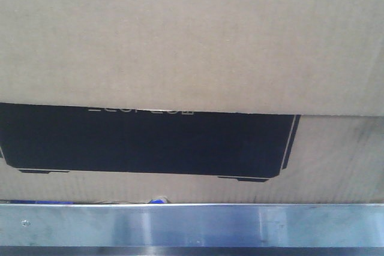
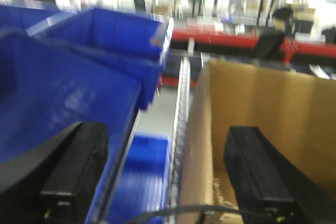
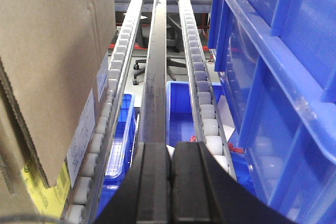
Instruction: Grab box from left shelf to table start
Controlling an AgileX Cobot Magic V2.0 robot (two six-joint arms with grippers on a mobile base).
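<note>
The box (image 1: 192,40), brown cardboard with a black printed panel (image 1: 144,142), fills the front view and rests on the left shelf, just behind its silvery front edge (image 1: 192,226). My left gripper (image 2: 168,182) is open and straddles the box's side wall (image 2: 197,145): one finger (image 2: 262,171) is inside the box and the other is outside by a blue bin. The right gripper (image 3: 170,182) is shut and empty, and hangs over the roller tracks to the right of the box (image 3: 47,51), apart from it. The table is out of view.
Blue plastic bins (image 2: 63,93) crowd the box's left side. More blue bins (image 3: 273,66) stand to the right of my right gripper. White roller tracks (image 3: 202,98) and a dark rail (image 3: 156,77) run away from me, with blue bins (image 3: 181,114) on the level below.
</note>
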